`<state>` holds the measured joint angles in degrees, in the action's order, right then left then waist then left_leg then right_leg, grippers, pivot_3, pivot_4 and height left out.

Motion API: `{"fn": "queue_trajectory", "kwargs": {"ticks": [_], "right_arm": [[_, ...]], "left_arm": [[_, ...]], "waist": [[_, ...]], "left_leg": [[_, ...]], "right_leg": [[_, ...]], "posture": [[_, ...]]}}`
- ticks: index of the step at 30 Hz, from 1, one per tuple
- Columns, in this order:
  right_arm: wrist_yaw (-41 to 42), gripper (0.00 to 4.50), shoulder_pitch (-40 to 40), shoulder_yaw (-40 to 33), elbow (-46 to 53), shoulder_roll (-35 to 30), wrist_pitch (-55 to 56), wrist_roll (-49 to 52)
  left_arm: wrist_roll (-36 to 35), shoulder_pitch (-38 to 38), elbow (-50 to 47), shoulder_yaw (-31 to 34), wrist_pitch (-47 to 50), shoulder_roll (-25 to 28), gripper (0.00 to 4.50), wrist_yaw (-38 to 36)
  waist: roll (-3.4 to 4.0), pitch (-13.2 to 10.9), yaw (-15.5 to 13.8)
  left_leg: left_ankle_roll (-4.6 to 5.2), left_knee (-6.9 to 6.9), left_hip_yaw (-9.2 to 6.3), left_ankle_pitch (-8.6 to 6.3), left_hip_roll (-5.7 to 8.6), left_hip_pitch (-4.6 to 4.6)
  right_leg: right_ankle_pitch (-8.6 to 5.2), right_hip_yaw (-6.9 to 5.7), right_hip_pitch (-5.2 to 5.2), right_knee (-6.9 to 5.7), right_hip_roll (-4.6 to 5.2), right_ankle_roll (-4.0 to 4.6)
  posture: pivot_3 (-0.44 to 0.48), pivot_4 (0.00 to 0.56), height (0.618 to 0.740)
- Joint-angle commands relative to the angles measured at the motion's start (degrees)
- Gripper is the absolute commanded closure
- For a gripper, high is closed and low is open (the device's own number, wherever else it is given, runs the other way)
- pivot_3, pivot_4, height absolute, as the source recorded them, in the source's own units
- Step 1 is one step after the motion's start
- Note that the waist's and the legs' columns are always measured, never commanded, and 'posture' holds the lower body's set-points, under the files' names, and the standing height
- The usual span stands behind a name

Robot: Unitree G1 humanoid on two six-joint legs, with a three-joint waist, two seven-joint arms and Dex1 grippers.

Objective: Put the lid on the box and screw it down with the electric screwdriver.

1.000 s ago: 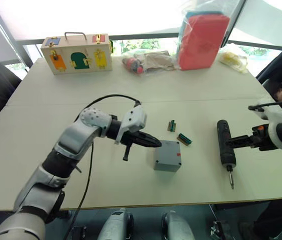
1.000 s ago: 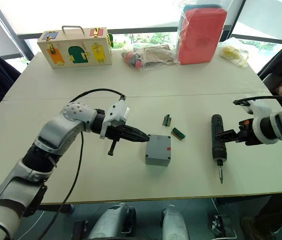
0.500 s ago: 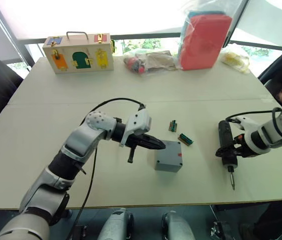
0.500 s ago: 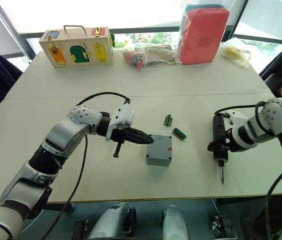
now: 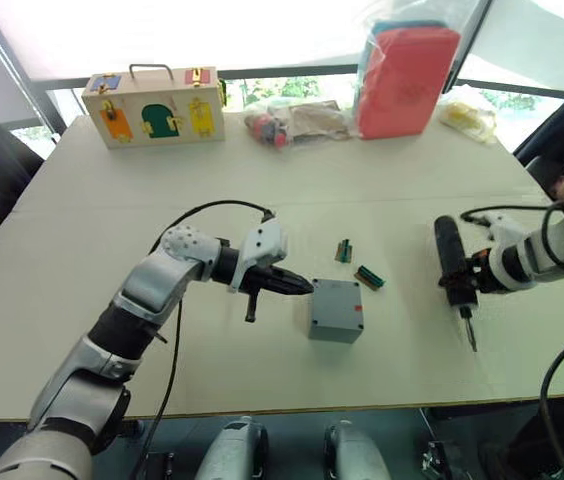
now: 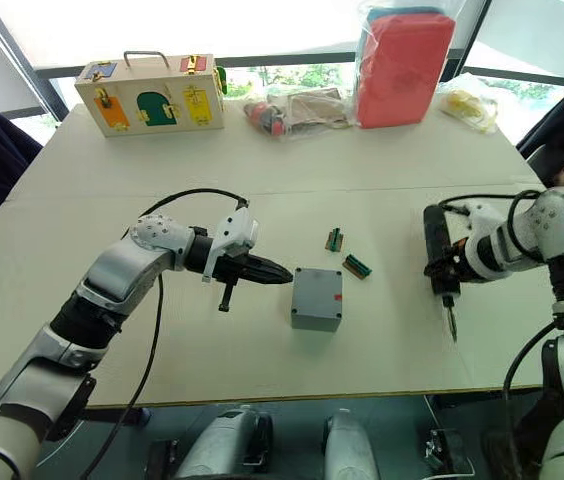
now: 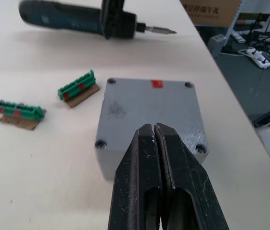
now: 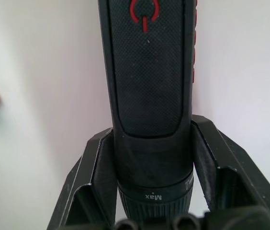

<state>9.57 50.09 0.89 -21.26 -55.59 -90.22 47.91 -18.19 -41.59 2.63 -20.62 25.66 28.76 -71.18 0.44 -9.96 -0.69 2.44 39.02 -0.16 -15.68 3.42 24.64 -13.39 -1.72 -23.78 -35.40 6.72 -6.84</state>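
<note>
On the pale surface (image 5: 82,280), the grey box (image 5: 336,310) with its lid (image 7: 147,112) on sits centrally, the left tool (image 5: 302,287) pressed together just beside it, while the right tool (image 6: 440,268) is clamped on the electric screwdriver (image 6: 438,258) held well apart.

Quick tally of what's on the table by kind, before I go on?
Grey box, lid on: 1
Electric screwdriver, in right gripper: 1
Green connector strips: 2
Wooden latch box: 1
Plastic bags: 3
Total: 8
</note>
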Motion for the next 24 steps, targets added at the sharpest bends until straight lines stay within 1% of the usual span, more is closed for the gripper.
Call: {"fn": "queue_trajectory", "kwargs": {"ticks": [1,3,4,6,9,11,16,19,24], "right_arm": [[-3.9,2.77,-3.1,-20.1,19.3,5.0,16.3,-0.7],[-4.0,2.77,-7.7,-27.7,30.9,11.2,24.3,1.1],[-4.0,2.77,-9.6,-30.3,35.9,14.3,26.9,2.8],[-4.1,2.77,-13.1,-33.2,44.7,20.2,28.9,8.3],[-3.0,2.77,-18.6,-31.1,54.2,24.9,31.2,12.6],[-2.9,2.77,-22.3,-28.3,58.5,27.2,32.7,13.3],[-2.2,2.77,-29.4,-23.1,63.4,29.9,36.1,12.9],[-1.3,2.77,-31.9,-20.6,63.8,29.7,38.2,11.0],[0.2,2.77,-36.1,-17.3,63.8,28.6,42.3,4.9]], "left_arm": [[0.2,-3.3,2.9,0.6,-2.1,-2.5,4.5,-1.2],[0.6,-4.1,4.6,0.4,-2.7,-3.8,4.5,-1.3],[0.7,-4.3,5.2,0.3,-2.8,-4.4,4.5,-1.4],[0.9,-4.6,5.8,0.1,-2.8,-5.7,4.5,-1.3],[1.3,-4.8,6.2,-0.1,-2.5,-7.2,4.5,-0.9],[2.0,-4.5,5.9,-0.9,-2.4,-7.7,4.5,-1.0],[4.4,-3.9,6.6,-2.6,-3.1,-9.0,4.5,-0.6],[5.7,-3.5,7.4,-3.5,-3.6,-9.4,4.5,-0.5],[8.1,-3.1,8.3,-4.4,-4.8,-9.7,4.5,0.1]], "waist": [[0.01,0.0,-0.1],[-0.02,0.0,-0.1],[-0.02,0.0,-0.1],[-0.03,0.0,-0.1],[-0.03,0.0,0.0],[-0.03,0.0,0.0],[-0.02,0.0,0.0],[-0.02,0.0,0.0],[-0.02,0.0,-0.1]], "left_leg": [[-0.28,-0.02,-0.02,0.17,-0.02,0.12],[-0.45,0.05,-0.06,0.29,-0.04,0.54],[-0.48,0.11,-0.04,0.31,-0.04,0.69],[-0.49,0.15,-0.03,0.32,-0.03,0.72],[-0.49,0.2,-0.04,0.34,-0.02,0.68],[-0.14,0.21,-0.05,0.22,0.0,0.62],[-0.13,0.2,-0.1,0.22,0.01,0.58],[-0.15,0.2,-0.08,0.23,0.03,0.58],[-0.14,0.2,-0.1,0.23,0.03,0.57]], "right_leg": [[-0.01,-0.02,-0.12,-0.03,-0.03,-0.01],[0.01,-0.06,-0.53,-0.17,-0.07,-0.04],[0.01,-0.06,-0.71,-0.44,-0.07,-0.06],[-0.03,-0.05,-0.76,-0.58,-0.06,-0.12],[-0.03,-0.03,-0.73,-0.69,-0.06,-0.13],[-0.03,0.01,-0.7,-0.7,-0.05,-0.12],[-0.04,0.02,-0.7,-0.73,-0.09,-0.11],[-0.04,0.03,-0.69,-0.74,-0.09,-0.11],[-0.05,0.02,-0.69,-0.71,-0.1,-0.11]], "posture": [[0.0,0.15,0.74],[0.0,0.15,0.74],[0.0,0.15,0.74],[0.0,0.15,0.74],[0.0,0.15,0.74],[0.0,0.15,0.74],[0.0,0.15,0.74],[0.0,0.15,0.74],[0.0,0.15,0.74]]}}
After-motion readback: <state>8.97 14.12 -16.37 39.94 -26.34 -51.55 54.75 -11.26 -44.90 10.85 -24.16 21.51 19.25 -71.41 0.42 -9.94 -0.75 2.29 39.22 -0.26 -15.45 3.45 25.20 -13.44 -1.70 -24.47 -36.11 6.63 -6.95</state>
